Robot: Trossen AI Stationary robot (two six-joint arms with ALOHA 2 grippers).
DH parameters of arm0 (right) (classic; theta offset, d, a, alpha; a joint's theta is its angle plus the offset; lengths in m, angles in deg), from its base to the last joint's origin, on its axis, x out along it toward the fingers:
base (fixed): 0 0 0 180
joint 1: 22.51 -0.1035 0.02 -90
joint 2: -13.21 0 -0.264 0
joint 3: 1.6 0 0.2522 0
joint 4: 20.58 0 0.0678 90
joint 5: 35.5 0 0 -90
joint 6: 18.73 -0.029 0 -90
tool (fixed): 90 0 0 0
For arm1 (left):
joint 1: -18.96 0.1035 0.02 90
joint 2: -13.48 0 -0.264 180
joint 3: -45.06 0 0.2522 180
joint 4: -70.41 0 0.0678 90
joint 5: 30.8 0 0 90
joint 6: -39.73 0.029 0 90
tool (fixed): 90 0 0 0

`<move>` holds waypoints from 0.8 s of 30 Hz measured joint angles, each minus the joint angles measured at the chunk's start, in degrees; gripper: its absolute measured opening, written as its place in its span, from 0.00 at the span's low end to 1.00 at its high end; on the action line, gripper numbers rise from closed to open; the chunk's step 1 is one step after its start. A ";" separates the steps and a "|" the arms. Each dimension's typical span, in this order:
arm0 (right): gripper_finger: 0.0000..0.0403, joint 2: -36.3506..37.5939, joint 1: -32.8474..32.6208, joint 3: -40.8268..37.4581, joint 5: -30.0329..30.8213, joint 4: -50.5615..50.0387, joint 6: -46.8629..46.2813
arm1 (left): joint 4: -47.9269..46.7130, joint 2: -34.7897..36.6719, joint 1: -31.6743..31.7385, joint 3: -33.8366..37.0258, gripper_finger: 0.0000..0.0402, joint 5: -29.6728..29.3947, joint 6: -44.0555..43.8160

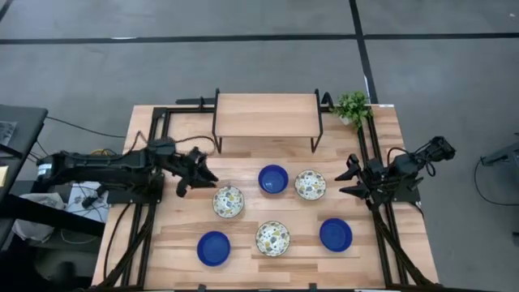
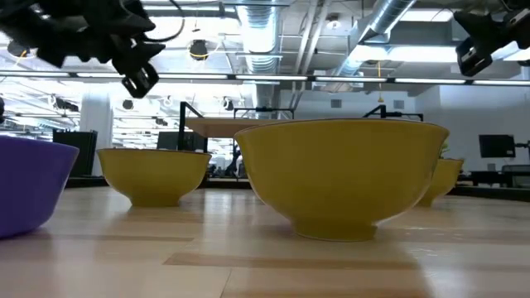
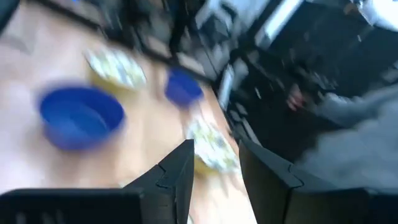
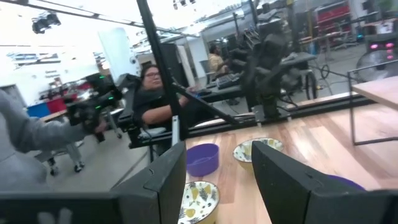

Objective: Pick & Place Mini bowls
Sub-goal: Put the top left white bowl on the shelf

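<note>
Six mini bowls sit upright on the wooden table in the high view: blue ones (image 1: 273, 178), (image 1: 213, 248), (image 1: 336, 234) and floral ones (image 1: 310, 185), (image 1: 229, 201), (image 1: 273, 238). My left gripper (image 1: 195, 172) hovers open, raised off the table just left of the floral bowl at centre-left. Its blurred wrist view shows a floral bowl (image 3: 211, 146) beyond my open fingers (image 3: 217, 168). My right gripper (image 1: 350, 177) is open too, raised just right of the floral bowl at centre-right; its wrist view shows a floral bowl (image 4: 252, 149) ahead of the fingers (image 4: 221, 168).
A wooden riser shelf on black legs (image 1: 266, 113) stands at the table's far side, with a small green potted plant (image 1: 353, 105) at its right end. Black frame rails (image 1: 154, 162) run along both table sides. People (image 4: 152, 93) sit beyond the table's left side.
</note>
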 joint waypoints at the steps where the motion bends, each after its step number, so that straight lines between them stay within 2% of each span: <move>1: 0.42 0.00 0.00 0.01 0.83 0.00 0.01 | -1.73 -2.28 -0.83 -1.47 0.31 1.93 -0.90; 4: 0.42 0.00 0.02 -0.01 3.56 0.00 0.01 | -7.30 -8.36 -3.70 -5.19 0.31 6.90 -3.29; 7: 0.42 0.00 0.02 -0.01 4.99 0.01 0.01 | -11.62 -12.75 -6.47 -8.25 0.31 8.83 -4.80; 13: 0.42 0.00 0.02 -0.01 5.12 0.02 0.01 | -23.49 -16.23 -10.11 -12.57 0.31 8.52 -6.71; 17: 0.42 0.00 0.02 -0.01 5.12 0.02 0.01 | -31.29 -16.12 -11.70 -13.71 0.31 4.32 -6.72; 24: 0.42 0.00 0.02 -0.01 5.12 0.02 0.01 | -31.22 -16.08 -11.52 -13.71 0.31 2.94 -6.51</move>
